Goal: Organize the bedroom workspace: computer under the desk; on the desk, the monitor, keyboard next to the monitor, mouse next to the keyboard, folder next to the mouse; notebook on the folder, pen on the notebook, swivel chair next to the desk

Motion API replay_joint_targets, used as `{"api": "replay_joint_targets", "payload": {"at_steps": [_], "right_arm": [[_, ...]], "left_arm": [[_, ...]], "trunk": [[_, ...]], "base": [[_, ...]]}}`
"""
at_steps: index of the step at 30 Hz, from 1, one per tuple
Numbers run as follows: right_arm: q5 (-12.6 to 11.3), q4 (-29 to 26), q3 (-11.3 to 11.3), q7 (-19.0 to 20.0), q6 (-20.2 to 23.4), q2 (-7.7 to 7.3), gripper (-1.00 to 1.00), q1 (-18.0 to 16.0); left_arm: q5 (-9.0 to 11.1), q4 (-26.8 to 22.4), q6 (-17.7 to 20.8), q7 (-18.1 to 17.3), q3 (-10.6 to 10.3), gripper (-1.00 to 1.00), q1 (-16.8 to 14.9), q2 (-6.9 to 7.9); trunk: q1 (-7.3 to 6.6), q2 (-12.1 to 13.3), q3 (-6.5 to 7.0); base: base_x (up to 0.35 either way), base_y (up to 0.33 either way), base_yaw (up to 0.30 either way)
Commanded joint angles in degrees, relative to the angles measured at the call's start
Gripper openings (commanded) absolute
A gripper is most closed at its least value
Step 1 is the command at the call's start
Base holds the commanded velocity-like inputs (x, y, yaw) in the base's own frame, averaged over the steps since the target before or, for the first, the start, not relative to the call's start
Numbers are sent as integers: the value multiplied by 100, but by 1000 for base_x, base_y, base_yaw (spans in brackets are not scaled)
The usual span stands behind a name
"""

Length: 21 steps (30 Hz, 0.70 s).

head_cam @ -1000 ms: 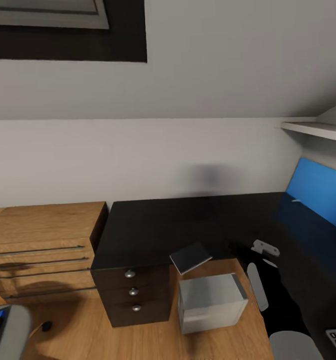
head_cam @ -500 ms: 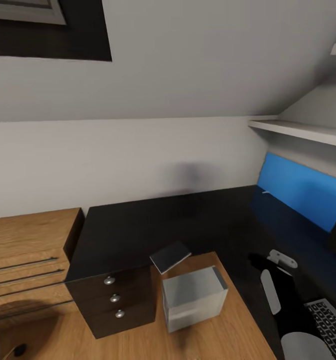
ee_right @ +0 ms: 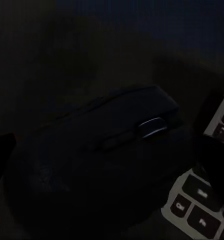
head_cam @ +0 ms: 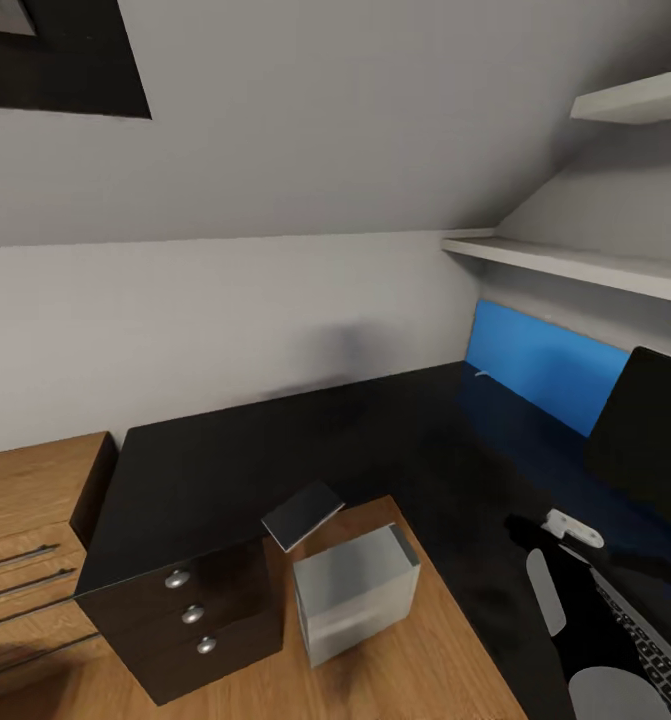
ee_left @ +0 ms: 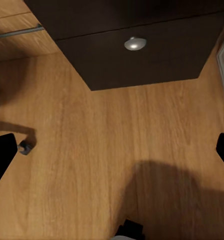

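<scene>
Looking down from the head camera, I see the black L-shaped tabletop (head_cam: pixel 305 440) running along the white wall and turning toward the blue back panel (head_cam: pixel 535 365) at the right. The monitor (head_cam: pixel 647 440) stands on that right wing in front of the panel, its dark screen cut off by the picture's edge. Low at the right the keyboard (head_cam: pixel 643 640) lies flat on the tabletop, only its near corner showing. My right arm (head_cam: pixel 560 585) reaches over the tabletop just beside it.

The light grey computer (head_cam: pixel 357 592) sits on the wood floor (head_cam: pixel 445 650) at the inner corner of the tabletop, just beside the black drawer unit (head_cam: pixel 185 620) with its three round knobs. A thin grey notebook (head_cam: pixel 302 515) lies tilted at the tabletop's edge, overhanging above the computer. An oak dresser (head_cam: pixel 25 520) stands left of the drawer unit, and white shelves (head_cam: pixel 575 262) hang above the panel.

On the right wrist camera a dark mouse (ee_right: pixel 91 175) takes up most of the frame, resting on the tabletop with the keyboard's keys (ee_right: pixel 199 207) just beside it. I cannot tell whether the right tool is released or clenched. On the left wrist camera the left tool (ee_left: pixel 112 150) hangs above the floor near the drawer unit's lowest knob (ee_left: pixel 135 43), its fingertips (ee_left: pixel 1 155) spread wide and grasping nothing.
</scene>
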Motion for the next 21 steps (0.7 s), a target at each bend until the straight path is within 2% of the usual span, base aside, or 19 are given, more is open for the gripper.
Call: {"api": "replay_joint_targets", "payload": {"at_steps": [1,14,15,18,19,21], "right_arm": [[-54,-7,8,-34,16,-1,-100,-3],[-46,7,266,-11,-4,-5,-100,-3],[-44,247,268,2,-180,-82,-100,-9],[-61,981,273,18,-315,-411,-100,-48],[-61,1116,276,20,-354,-457,-100,-67],[-58,1661,285,36,-695,-608,-100,-262]], "left_arm": [[60,-4,-34,40,-47,100,-6,9],[60,-34,-113,40,-62,100,-6,8],[60,-34,-128,40,-67,100,-6,3],[60,-34,-130,40,-72,100,-6,0],[60,-34,-130,40,-72,100,-6,0],[60,-34,-130,38,-73,100,-6,-5]], "trunk": [[1,-6,-8],[1,-6,-8],[1,-6,-8],[1,-6,-8],[1,-6,-8],[1,-6,-8]], "base": [[0,0,-84],[23,0,-13],[117,0,0],[51,0,0],[25,0,0],[10,0,0]]}}
